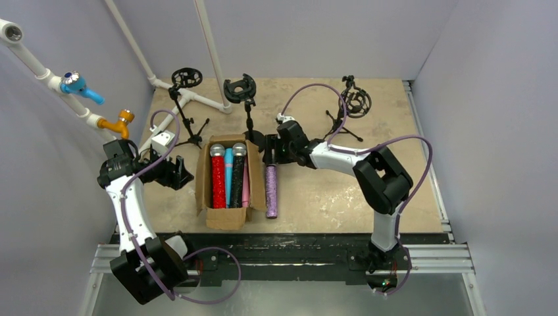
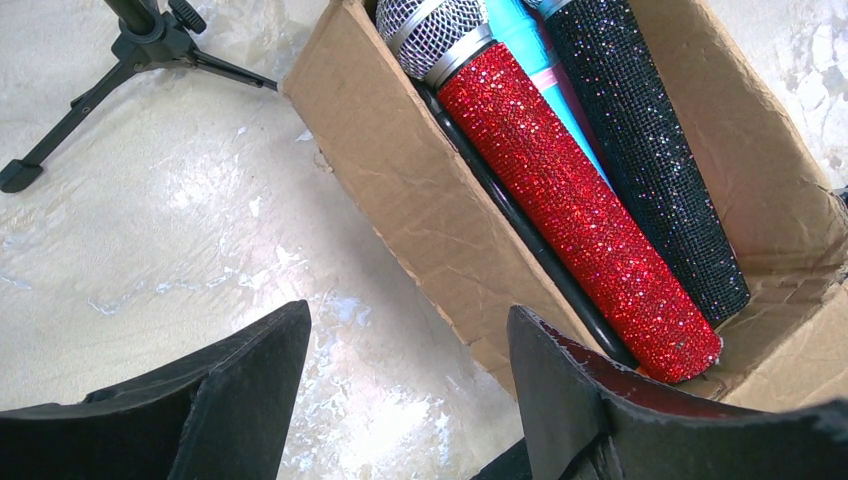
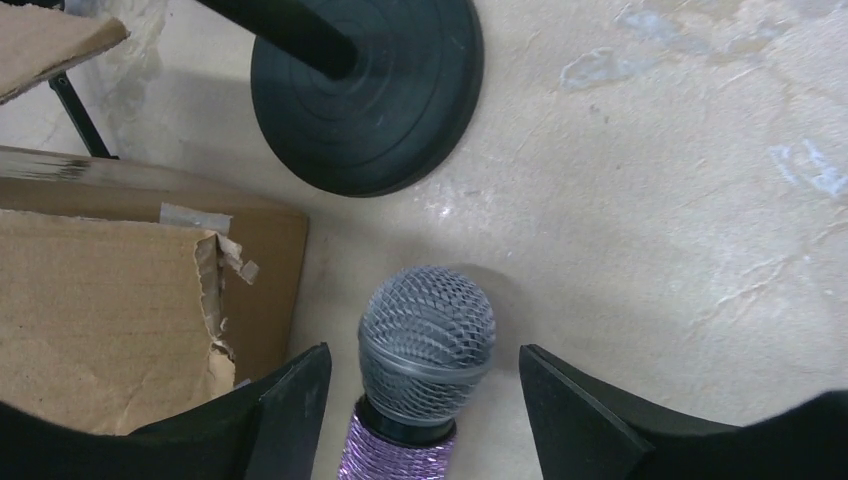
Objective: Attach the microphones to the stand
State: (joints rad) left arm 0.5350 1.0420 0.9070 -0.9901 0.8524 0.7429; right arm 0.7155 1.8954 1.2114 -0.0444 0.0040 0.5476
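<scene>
Where the glittery purple microphone (image 1: 270, 191) lies flat on the table (image 1: 329, 191), just right of the cardboard box (image 1: 227, 217) and with its mesh head toward the far side, the right gripper (image 3: 423, 370) is set low over that head. Its jaws stand apart, one on each side of the mesh, and a gap shows on both sides, so nothing is gripped. The round-base stand (image 1: 249, 112) is just beyond this head. The left gripper (image 2: 410, 385) hangs at the box's left side with its jaws spread wide over bare table; its right finger (image 2: 580, 400) is near the box's near corner, and whether the two touch cannot be told. Inside the box lie the glittery red microphone (image 1: 216, 174), the blue microphone (image 1: 228, 168), the glittery black microphone (image 1: 237, 174) and the pink microphone (image 1: 246, 187), side by side with their heads toward the far end. The left tripod stand (image 1: 186, 105) and the right tripod stand (image 1: 352, 105) are upright farther back. Every microphone lies off the stands.
</scene>
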